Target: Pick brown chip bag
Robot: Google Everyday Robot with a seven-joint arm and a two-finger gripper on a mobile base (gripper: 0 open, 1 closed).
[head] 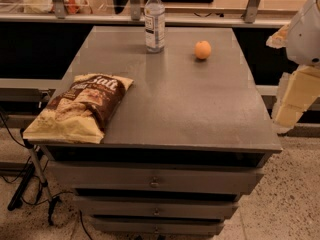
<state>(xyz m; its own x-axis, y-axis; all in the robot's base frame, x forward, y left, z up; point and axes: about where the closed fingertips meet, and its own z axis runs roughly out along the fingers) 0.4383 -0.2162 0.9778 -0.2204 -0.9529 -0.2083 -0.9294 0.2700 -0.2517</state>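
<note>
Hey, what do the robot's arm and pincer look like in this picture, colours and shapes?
The arm shows at the right edge as a smooth, rounded white shell. Below it the pincer, just right of the grey cabinet, appears as blocky pale cream-yellow pieces. No cables are visible on either.
</note>
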